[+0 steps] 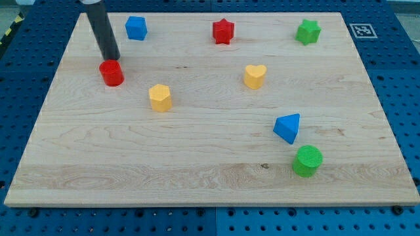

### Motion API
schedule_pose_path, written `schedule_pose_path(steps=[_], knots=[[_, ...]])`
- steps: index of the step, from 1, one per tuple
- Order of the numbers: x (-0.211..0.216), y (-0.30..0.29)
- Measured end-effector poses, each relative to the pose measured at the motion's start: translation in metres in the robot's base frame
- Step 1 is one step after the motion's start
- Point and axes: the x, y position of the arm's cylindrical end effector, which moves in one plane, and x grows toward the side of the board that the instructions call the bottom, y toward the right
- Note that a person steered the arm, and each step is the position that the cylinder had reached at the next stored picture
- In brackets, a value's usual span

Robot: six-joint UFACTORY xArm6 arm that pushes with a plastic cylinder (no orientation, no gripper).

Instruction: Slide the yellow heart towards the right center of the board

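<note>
The yellow heart (254, 76) lies a little right of the board's middle, in the upper half. My tip (112, 58) is far to its left, at the view's upper left, touching or just above the top edge of the red cylinder (111, 73). The dark rod rises from the tip toward the view's top. A yellow hexagon block (159, 98) lies between the tip and the heart, lower down.
A blue block (136, 27), a red star (223, 31) and a green star (307, 31) sit along the top. A blue triangle (288, 127) and a green cylinder (307, 160) sit at the lower right. The wooden board (197, 170) lies on a blue pegboard.
</note>
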Motion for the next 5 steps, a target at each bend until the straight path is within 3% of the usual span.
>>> schedule_pose_path(steps=[1,2,4,5], knots=[[0.03,0.003],[0.027,0.008],[-0.046,0.041],[-0.052,0.065]])
